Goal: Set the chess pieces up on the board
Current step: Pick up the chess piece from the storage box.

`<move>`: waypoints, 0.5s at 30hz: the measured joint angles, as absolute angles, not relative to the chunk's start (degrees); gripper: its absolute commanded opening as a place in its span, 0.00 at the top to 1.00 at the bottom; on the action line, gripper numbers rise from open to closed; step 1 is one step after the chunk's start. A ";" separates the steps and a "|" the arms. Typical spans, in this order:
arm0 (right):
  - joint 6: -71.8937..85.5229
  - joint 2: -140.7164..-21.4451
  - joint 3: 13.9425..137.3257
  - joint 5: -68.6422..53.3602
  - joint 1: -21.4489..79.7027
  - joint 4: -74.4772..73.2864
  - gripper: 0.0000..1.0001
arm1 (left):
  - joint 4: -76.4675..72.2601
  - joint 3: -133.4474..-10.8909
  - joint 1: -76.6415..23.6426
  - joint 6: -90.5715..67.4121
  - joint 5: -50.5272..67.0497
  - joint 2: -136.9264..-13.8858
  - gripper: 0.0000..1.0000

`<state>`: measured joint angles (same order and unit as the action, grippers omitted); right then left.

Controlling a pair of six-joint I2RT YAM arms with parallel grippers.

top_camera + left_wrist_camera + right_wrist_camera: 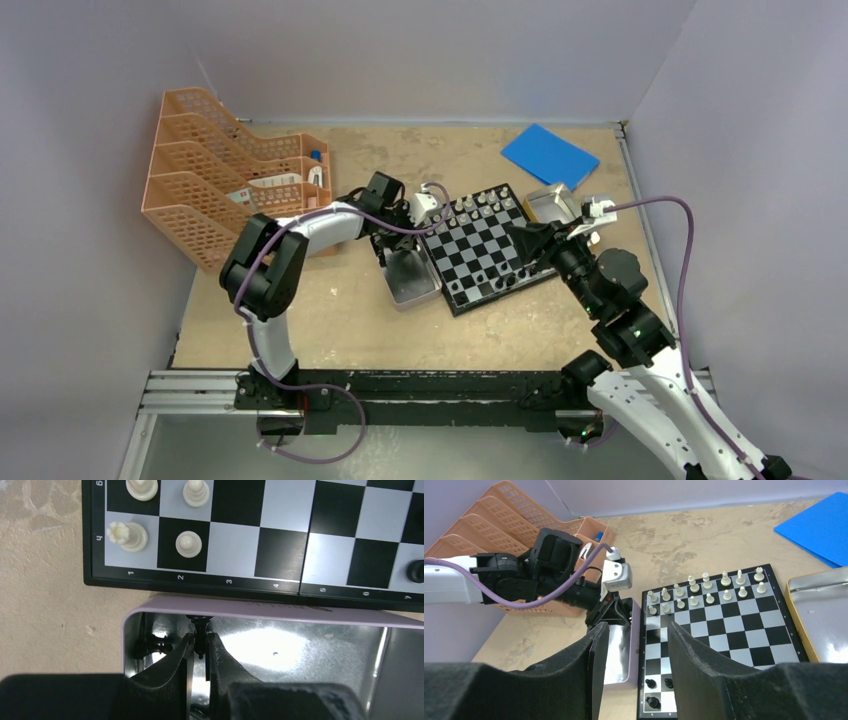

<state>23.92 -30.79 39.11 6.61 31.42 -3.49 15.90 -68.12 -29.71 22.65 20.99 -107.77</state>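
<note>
The board (pixel 485 250) lies mid-table, with white chess pieces (pixel 706 587) in two rows at its far end and several black ones (pixel 651 683) along its near edge. My left gripper (pixel 201 642) reaches down into a silver tin (pixel 250 611) beside the board's left edge. Its fingers are shut on a small black chess piece (pixel 201 630). Another black piece (pixel 152 645) lies in the tin's corner. My right gripper (pixel 638 635) hovers open above the board's right part, with nothing between its fingers.
An orange file rack (pixel 230 180) stands at the far left. A second silver tin (pixel 553 203) sits off the board's right corner, and a blue pad (pixel 549 155) lies behind it. Grey walls enclose the table.
</note>
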 measured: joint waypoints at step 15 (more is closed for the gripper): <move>20.27 -30.55 35.33 3.07 31.42 0.58 0.60 | 30.26 -68.14 -29.71 12.80 23.94 -99.90 1.00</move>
